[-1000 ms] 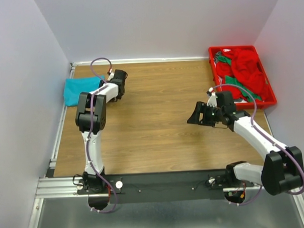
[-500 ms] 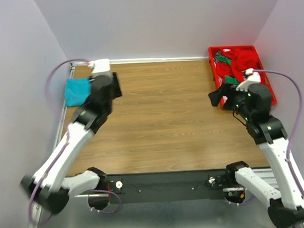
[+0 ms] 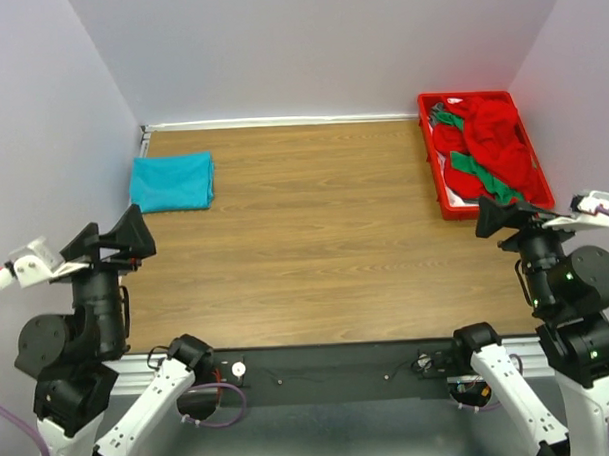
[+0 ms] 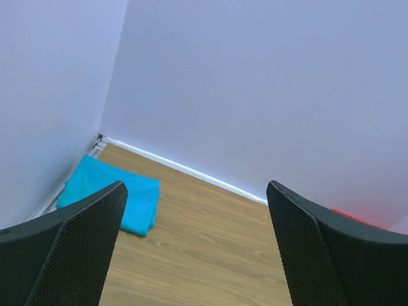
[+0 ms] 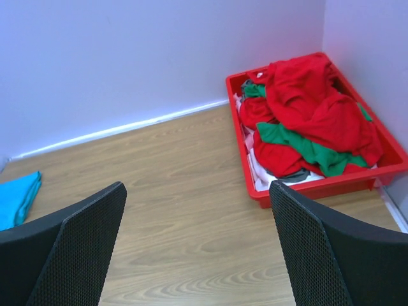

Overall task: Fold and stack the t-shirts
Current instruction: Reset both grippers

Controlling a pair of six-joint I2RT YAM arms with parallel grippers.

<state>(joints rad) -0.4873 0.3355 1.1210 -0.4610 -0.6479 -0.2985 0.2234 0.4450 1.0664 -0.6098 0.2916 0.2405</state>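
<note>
Teal t-shirt lies folded into a flat rectangle at the far left corner of the wooden table, close to the left wall and just short of the back wall. The left gripper hangs raised by the table's left edge, nearer the arm bases and well apart from that shirt. In its wrist view the shirt shows beyond the two black fingers, which stand spread wide with nothing between them. Red and green t-shirts lie crumpled in a heap inside the red tray at the far right corner, beside the right wall, with a bit of white and grey cloth showing under them. The right gripper hovers on the near side of the tray's near rim, raised off the table and touching neither tray nor cloth. Its fingers too are spread wide and hold nothing. Its wrist view takes in the heap at upper right and an edge of the teal shirt at the far left.
</note>
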